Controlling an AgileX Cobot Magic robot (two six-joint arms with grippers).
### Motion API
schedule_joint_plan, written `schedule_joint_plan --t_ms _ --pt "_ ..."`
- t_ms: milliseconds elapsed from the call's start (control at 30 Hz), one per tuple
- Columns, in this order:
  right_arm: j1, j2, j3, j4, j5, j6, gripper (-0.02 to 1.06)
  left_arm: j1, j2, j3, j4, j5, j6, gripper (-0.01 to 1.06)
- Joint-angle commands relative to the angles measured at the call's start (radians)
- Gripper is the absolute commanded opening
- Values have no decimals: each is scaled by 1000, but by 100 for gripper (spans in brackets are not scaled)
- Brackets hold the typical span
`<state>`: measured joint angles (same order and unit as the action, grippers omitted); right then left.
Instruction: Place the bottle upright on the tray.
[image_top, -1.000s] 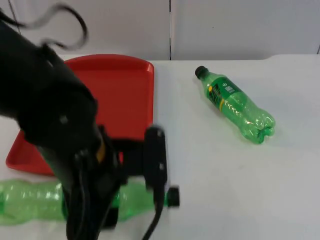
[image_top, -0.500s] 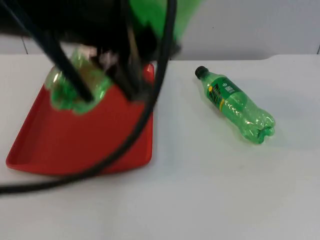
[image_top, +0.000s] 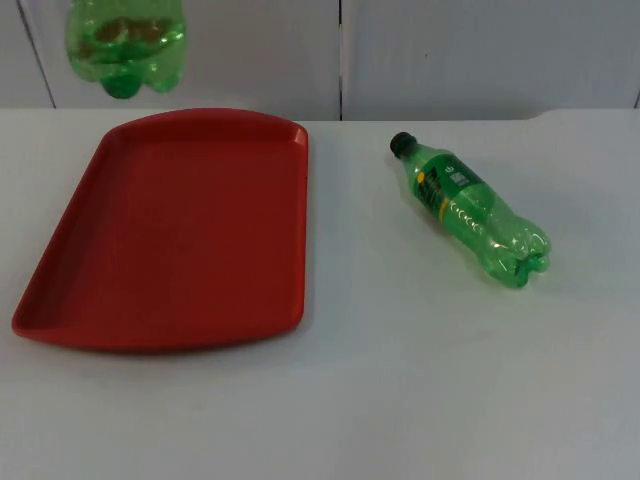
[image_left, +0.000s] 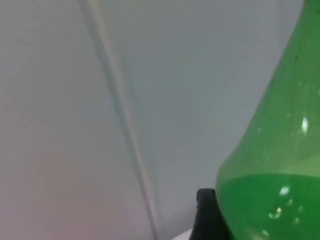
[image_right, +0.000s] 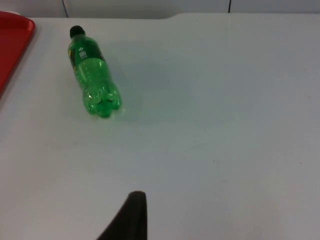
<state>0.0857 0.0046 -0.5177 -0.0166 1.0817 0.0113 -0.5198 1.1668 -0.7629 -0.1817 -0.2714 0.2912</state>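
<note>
A green bottle hangs in the air above the far left edge of the red tray, its base pointing down toward the camera. My left gripper is shut on this green bottle, which looms close in the left wrist view against the grey wall. A second green bottle with a black cap lies on its side on the white table, to the right of the tray. My right gripper waits well back from that lying bottle, apart from it.
The grey partition wall stands just behind the tray and the raised bottle. White table top stretches in front of the tray and around the lying bottle. An edge of the tray is seen in the right wrist view.
The left arm lifted a green bottle from the table's front left, swung it up and back over the tray, and moved out of the top view. The lying bottle stayed put.
</note>
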Motion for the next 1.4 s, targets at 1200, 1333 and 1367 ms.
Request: schedule_joint_plan --t_ms 1200,1333,1367 --pt "-6 -5 2 0 -5 0 105 461 500 -5 616 -734 -500 0" --pt "-6 -5 2 0 -5 0 105 461 631 -44 549 -837 -474 0" --pt "-6 -5 2 0 -5 0 105 461 658 -67 549 -837 -474 0"
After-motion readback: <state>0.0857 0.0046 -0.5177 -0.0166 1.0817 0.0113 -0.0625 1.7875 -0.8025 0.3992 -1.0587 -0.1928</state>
